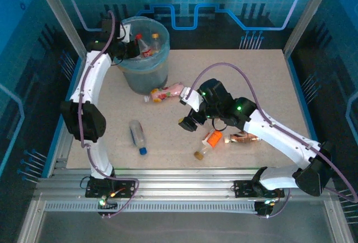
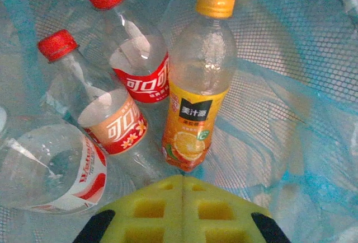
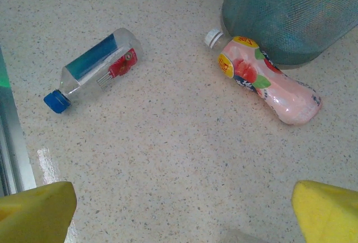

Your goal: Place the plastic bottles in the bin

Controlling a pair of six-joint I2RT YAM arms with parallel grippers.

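Left end effector (image 2: 183,198), closed tight, hangs over the bin (image 1: 146,78) at the speckled beige counter's (image 1: 263,80) far-left corner; right end effector (image 3: 182,212) gapes above the counter; blue-lit walls (image 1: 251,2) surround.

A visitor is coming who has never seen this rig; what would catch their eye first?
The pale-blue bin at the far left, holding an orange-capped juice bottle and red-capped cola bottles under the shut left hand. The pink bottle lies beside the bin's foot, ahead of the open right hand.
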